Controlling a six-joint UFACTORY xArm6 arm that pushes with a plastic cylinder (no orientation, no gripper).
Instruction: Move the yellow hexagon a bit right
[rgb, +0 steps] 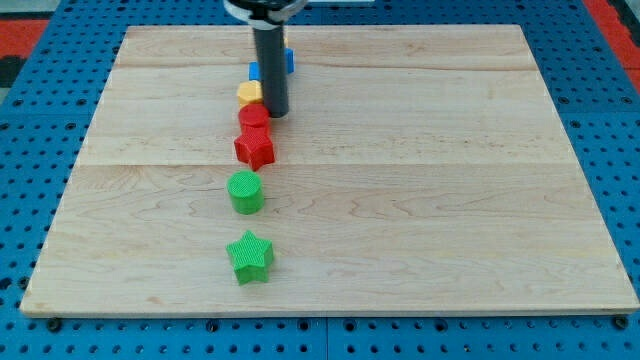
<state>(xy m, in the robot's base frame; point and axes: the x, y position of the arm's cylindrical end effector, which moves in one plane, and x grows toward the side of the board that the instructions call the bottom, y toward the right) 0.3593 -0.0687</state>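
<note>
Wooden board: yellow hexagon touching my tip, its left.

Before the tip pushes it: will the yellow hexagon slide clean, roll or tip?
Probably slides: the yellow hexagon looks low and flat-sided, so rolling or tipping seems unlikely. It may twist, since my tip stands at its right edge. The red cylinder sits close below and might get nudged.
</note>
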